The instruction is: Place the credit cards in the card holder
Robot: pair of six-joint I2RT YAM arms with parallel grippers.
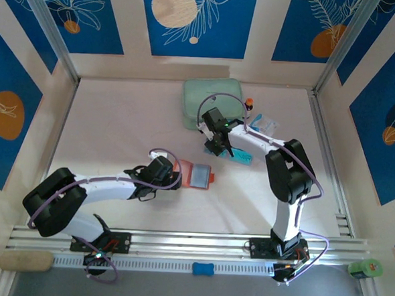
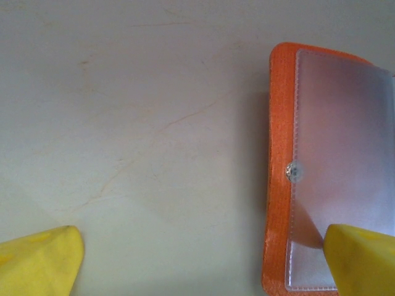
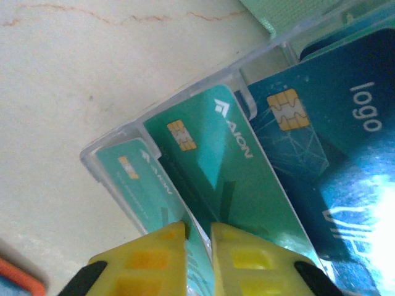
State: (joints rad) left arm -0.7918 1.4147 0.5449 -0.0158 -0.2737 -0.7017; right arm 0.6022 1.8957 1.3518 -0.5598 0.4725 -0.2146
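Credit cards (image 3: 228,166): three show chips; card holder (image 2: 279,123): one.

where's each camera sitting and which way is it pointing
top external: above, behind the bases, looking down on the table; both arms, left gripper, right gripper show
left wrist: on the left arm, facing down at the card holder; its yellow fingertips spread wide
right wrist: on the right arm, facing credit cards in a clear tray; its fingertips are closing on a card edge
shared: card holder, in top external and left wrist
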